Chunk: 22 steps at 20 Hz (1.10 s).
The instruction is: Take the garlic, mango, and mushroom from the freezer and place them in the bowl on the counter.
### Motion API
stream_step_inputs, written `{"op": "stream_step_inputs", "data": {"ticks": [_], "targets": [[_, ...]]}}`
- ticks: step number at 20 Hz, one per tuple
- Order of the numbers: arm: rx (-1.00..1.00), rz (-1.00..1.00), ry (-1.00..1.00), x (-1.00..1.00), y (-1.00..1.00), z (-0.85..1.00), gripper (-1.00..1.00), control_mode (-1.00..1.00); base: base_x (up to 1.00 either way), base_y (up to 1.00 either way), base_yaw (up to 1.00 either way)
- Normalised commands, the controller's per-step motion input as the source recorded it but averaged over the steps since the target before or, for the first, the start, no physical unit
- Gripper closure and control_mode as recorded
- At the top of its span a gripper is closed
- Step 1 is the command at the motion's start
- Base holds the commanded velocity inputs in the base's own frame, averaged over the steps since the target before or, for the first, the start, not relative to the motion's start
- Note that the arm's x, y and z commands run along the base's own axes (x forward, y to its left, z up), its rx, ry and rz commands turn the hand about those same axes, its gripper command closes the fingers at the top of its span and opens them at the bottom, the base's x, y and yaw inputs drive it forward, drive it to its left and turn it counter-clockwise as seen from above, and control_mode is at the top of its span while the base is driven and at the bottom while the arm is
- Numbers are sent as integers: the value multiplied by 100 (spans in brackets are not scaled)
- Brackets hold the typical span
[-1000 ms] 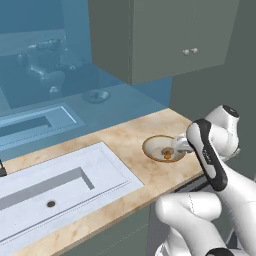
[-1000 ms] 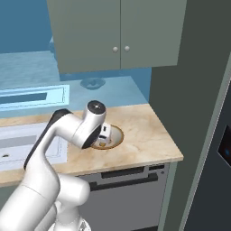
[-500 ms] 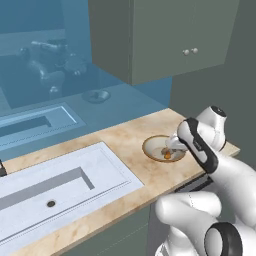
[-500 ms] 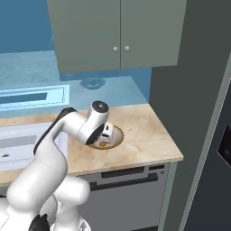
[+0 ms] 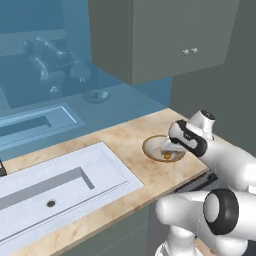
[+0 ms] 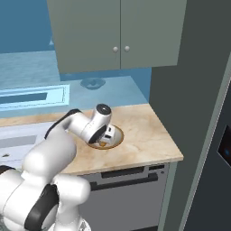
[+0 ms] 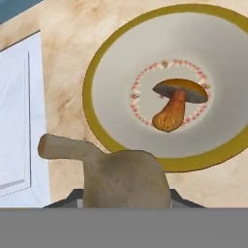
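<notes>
Now garlic (image 7: pixel 123 179) in end effector (image 7: pixel 125 201), above bowl (image 7: pixel 104 128)

arm (image 5: pixel 227 162): glossy white, fat rounded segments
joints (image 5: pixel 221 211): dark grey rings and round caps between the white shells
wrist band (image 5: pixel 189 140): black collar behind a round grey-capped knob
base (image 6: pixel 27 194): bulky white housings

Your bowl (image 7: pixel 121 63) holds one mushroom (image 7: pixel 175 104) at center; free room lies at 9 o'clock inside.

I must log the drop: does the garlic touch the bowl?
Apart. In the hand view the garlic sits between the fingers, high above the bowl, where the mushroom lies.
</notes>
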Motion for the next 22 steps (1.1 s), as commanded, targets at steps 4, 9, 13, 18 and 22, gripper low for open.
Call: {"op": "stream_step_inputs", "data": {"ticks": [4, 9, 13, 18, 22], "targets": [[0, 0, 3, 43, 0, -34, 100, -100, 0, 0, 0], [0, 0, 3, 43, 0, -32, 100, -100, 0, 0, 0], [0, 0, 0, 37, 0, -28, 100, -100, 0, 0, 0], [0, 0, 0, 31, 0, -25, 100, -100, 0, 0, 0], [0, 0, 0, 30, 0, -28, 100, -100, 0, 0, 0]]}}
